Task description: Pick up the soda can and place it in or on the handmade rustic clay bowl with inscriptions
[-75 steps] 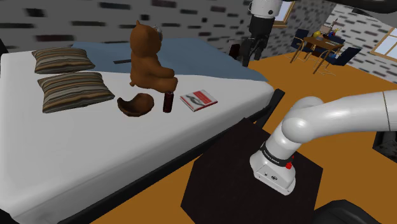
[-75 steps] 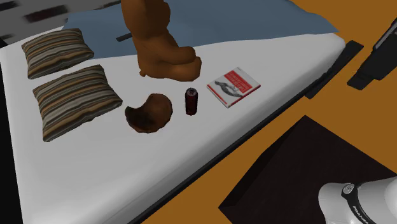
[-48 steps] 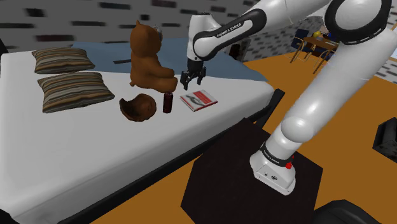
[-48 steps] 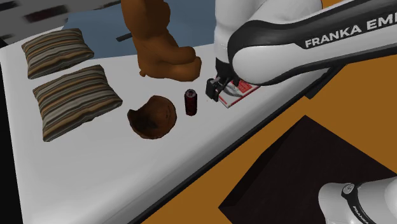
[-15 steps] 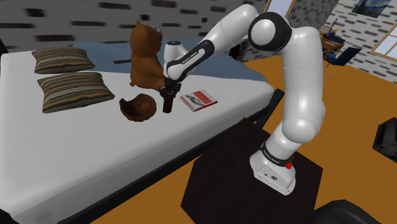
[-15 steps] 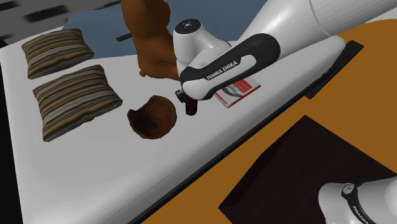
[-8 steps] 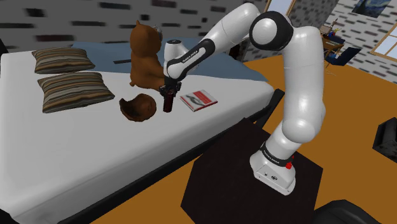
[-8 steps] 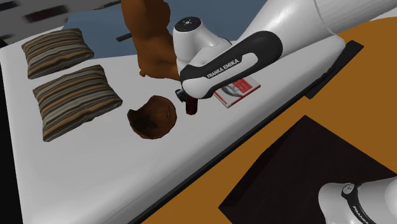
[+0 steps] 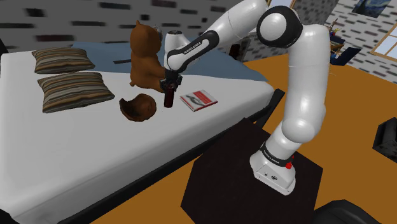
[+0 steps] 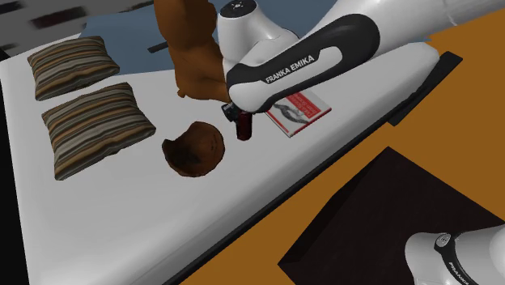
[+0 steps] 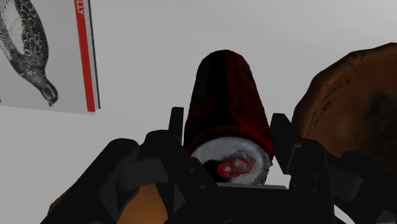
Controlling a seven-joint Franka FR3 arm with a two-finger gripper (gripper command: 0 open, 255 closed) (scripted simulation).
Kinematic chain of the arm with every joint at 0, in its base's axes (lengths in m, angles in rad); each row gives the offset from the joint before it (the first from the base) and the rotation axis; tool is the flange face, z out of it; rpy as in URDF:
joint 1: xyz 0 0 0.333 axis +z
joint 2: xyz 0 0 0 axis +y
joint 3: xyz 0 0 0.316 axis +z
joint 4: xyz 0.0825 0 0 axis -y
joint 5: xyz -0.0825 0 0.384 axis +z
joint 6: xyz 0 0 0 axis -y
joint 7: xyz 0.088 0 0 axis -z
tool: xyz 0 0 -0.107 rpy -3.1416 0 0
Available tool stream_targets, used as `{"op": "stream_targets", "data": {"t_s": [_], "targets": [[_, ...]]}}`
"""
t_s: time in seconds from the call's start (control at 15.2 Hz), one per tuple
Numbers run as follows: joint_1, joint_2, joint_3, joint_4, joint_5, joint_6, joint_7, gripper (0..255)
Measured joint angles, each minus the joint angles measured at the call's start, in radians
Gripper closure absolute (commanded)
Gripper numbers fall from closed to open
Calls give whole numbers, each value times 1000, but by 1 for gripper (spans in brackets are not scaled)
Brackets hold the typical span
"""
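Shoulder view: set beside and behind the stand (image 9: pixel 219 168), looking down across the bed (image 9: pixel 95 153). Second exterior view: nearer and steeper over the same bed edge. Wrist view: close, along the gripper (image 11: pixel 228 124). All share soda can (image 11: pixel 224 89), bowl (image 11: pixel 350 102), book (image 11: pixel 44 51).

White arm (image 9: pixel 301 95), dark joints, black fingers (image 11: pixel 280 137), FRANKA EMIKA lettering (image 10: pixel 298 69), perhaps a red button (image 9: pixel 289 165) near its base (image 9: pixel 270 170).

White bed (image 9: pixel 95 149) with striped pillows (image 9: pixel 70 91), teddy bear (image 9: pixel 145 54), bowl (image 9: pixel 139 106), book (image 9: pixel 198 100)
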Motion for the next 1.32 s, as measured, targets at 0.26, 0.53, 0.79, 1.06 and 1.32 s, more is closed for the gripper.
{"op": "stream_targets", "data": {"t_s": [0.26,0.53,0.79,1.06,1.32], "targets": [[-3,-35,5,6,9,-41,-7,255],[-6,-64,10,20,17,-83,-15,255],[-8,-95,14,32,25,-126,-21,255],[-9,-126,18,43,33,-168,-26,255],[-10,-149,21,64,40,-211,-32,255]]}}
